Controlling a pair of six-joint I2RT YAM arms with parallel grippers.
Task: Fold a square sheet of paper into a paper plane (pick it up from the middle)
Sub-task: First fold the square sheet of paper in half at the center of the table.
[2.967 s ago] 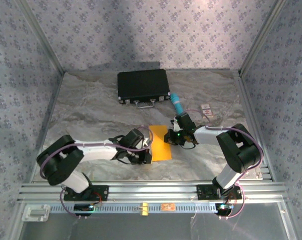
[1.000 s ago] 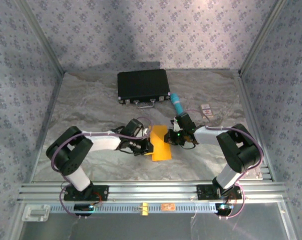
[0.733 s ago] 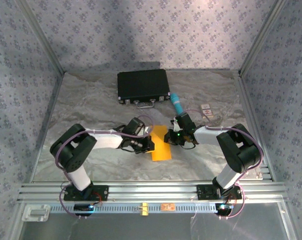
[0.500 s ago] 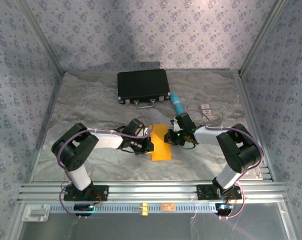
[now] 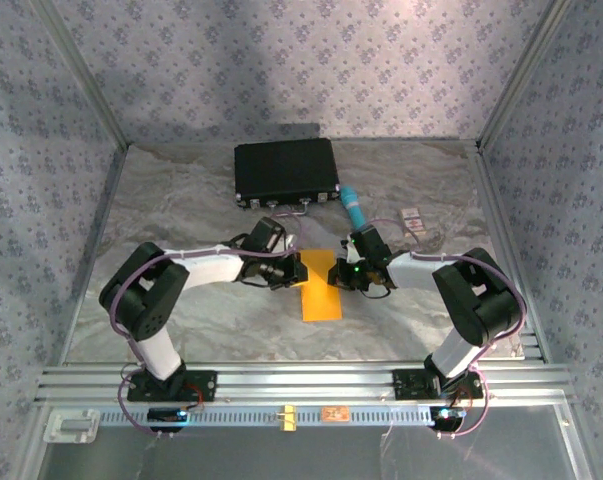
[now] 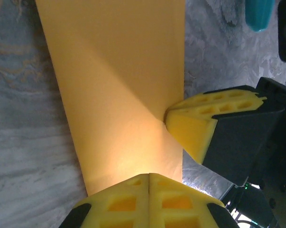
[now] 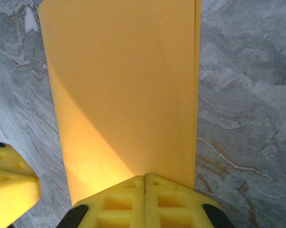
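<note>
The square sheet of paper lies on the marbled table as a narrow orange-yellow rectangle, folded over, with a soft diagonal shadow edge in the left wrist view. My left gripper is shut, its tips pressing on the paper's left edge near the far end. Opposite it, my right gripper is also shut, tips resting on the right edge of the paper. Nothing sits between either pair of jaws. Each wrist view catches the other gripper's yellow fingers.
A black case lies at the back of the table. A teal tube sits just behind the right gripper, with a small tag to its right. Patterned walls enclose three sides; an aluminium rail runs along the front.
My left gripper has slid from the paper's near left part toward its far end. The paper's left side, raised a second ago, now lies flat. The right gripper has stayed put.
</note>
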